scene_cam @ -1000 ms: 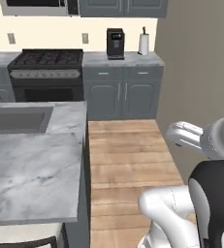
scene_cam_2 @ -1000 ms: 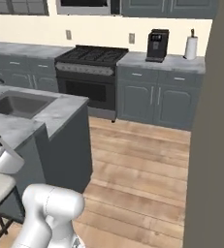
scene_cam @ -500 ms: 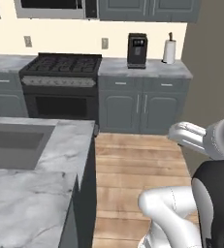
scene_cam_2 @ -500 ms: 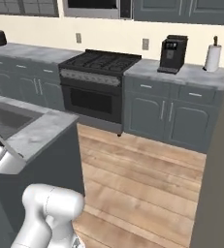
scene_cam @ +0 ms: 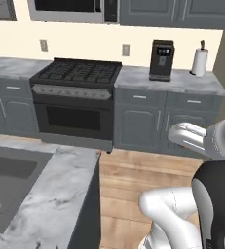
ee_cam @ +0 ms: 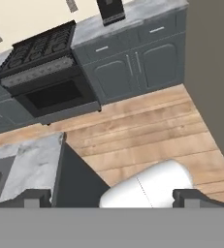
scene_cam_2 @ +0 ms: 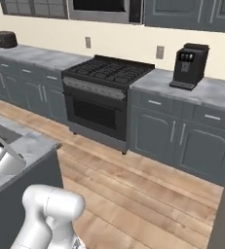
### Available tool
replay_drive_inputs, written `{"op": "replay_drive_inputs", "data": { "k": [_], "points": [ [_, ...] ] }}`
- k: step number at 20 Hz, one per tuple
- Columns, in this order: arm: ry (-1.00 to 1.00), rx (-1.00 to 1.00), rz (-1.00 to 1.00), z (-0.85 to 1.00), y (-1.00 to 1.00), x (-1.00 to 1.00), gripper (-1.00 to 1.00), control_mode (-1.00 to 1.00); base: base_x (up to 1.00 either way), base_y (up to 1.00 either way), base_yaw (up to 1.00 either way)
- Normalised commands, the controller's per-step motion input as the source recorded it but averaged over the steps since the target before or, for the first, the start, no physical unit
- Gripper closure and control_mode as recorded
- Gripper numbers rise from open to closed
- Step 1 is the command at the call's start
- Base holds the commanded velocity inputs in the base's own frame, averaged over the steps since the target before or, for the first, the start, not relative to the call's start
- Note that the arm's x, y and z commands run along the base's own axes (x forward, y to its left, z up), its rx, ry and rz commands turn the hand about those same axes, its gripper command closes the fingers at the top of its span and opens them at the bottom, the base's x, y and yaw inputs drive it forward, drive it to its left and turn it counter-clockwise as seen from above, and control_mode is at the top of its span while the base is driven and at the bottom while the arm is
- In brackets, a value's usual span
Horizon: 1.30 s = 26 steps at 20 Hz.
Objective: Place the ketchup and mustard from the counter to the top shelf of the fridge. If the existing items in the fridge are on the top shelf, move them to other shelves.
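Along the far wall runs the counter (scene_cam: 175,80), grey-white marbled stone over dark cabinet doors, its long axis left to right and its left end cut off. A coffee machine (scene_cam: 161,59) stands on it beside the stove (scene_cam: 77,73). The gripper (ee_cam: 111,197) is spread wide, its fingertips (ee_cam: 32,197) partly hidden.

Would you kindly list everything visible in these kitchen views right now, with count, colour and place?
stove: one, black with silver trim, between the grey cabinets at the back wall
microwave: one, silver and black, above the stove
coffee machine: one, black, on the counter right of the stove
paper towel roll: one, white, right of the coffee machine
toaster: one, dark, far left on the counter
sink: one, grey, set in the marbled island
wall outlets: two, grey, above the counter
floor: light wood planks
end effector: one, dark fingertips, open, holding nothing
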Motion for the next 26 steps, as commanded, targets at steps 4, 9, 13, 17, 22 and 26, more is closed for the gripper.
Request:
{"op": "replay_drive_inputs", "data": {
  "k": [4,9,13,17,22,26],
  "points": [
    [0.0,0.0,0.0,0.0,0.0,0.0,-1.0,1.0,1.0,-0.52,0.26],
    [0.0,0.0,0.0,0.0,0.0,0.0,-1.0,1.0,1.0,-0.47,0.28],
    [0.0,0.0,0.0,0.0,0.0,0.0,-1.0,1.0,1.0,-0.37,0.31],
    [0.0,0.0,0.0,0.0,0.0,0.0,-1.0,1.0,1.0,-0.22,0.37],
    [0.0,0.0,0.0,0.0,0.0,0.0,-1.0,1.0,1.0,-0.17,0.52],
    [0.0,0.0,0.0,0.0,0.0,0.0,-1.0,1.0,1.0,-0.15,0.59]
  ]
}}
